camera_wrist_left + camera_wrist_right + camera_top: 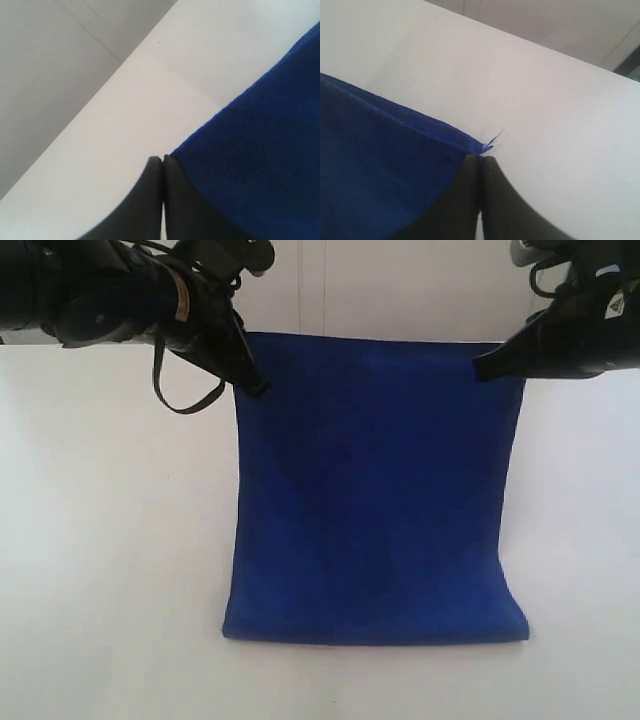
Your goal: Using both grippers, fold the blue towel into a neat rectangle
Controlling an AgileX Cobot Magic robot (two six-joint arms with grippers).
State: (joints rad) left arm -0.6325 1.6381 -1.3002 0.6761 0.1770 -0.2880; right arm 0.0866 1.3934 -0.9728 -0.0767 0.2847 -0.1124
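Observation:
The blue towel [375, 500] hangs from both my grippers over the white table [100, 540], its near edge rounded like a fold. My left gripper [256, 386] reaches down at the towel's far left edge. In the left wrist view its fingers [162, 159] are pressed together, and the towel [260, 150] ends right at their tips. My right gripper [480, 370] meets the far right part of the cloth. In the right wrist view its fingers [481, 157] are shut at a hemmed corner of the towel [380, 165], where a loose thread [496, 135] sticks out.
A pale wall [400, 280] rises behind the table's far edge, close behind both grippers. A black cable loop [185, 400] hangs from the left arm over the table, left of the towel. White tabletop shows on both sides and in front of the cloth.

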